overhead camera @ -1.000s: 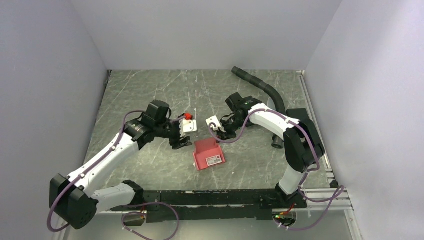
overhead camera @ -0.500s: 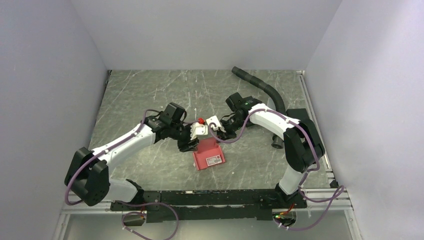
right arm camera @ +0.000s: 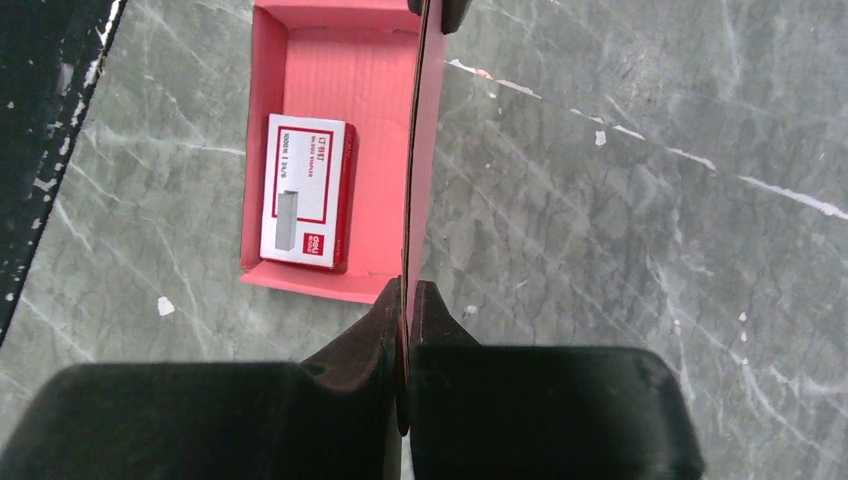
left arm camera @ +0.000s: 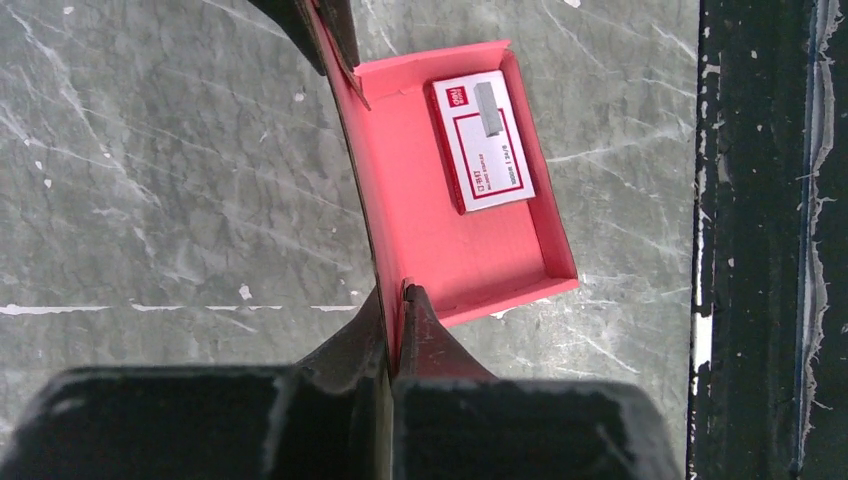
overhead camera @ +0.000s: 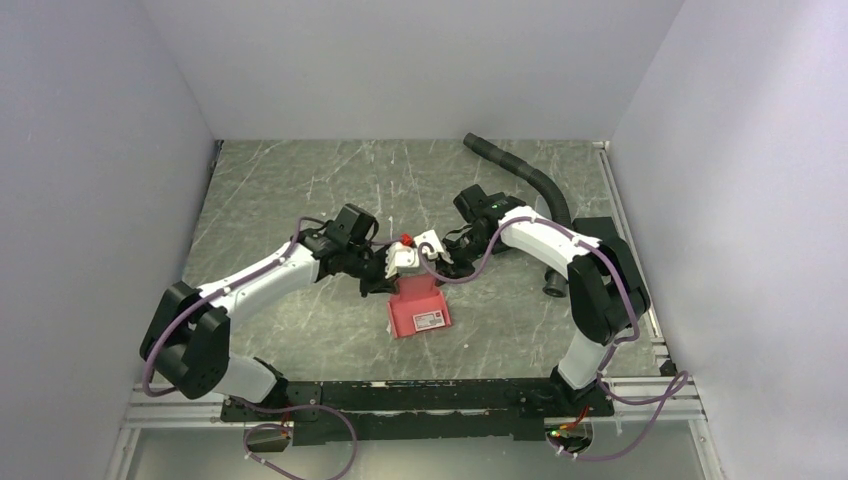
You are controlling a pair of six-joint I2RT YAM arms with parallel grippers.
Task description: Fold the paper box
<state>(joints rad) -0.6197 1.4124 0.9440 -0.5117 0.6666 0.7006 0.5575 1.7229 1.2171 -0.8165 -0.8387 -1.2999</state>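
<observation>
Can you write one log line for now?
left pincer: shut on upright flap of pink cardboard box | right pincer: same flap | red-and-white card: inside box

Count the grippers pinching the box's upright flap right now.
2. The left gripper pinches one end of the upright flap of the paper box; the right gripper pinches the opposite end.

Matt red-pink cardboard paper box point(left arm camera: 455, 255), faintly ribbed; smooth printed card point(left arm camera: 482, 140); grey marbled table point(left arm camera: 150, 180) with slight sheen; matt black plastic fingers point(left arm camera: 432, 345)
</observation>
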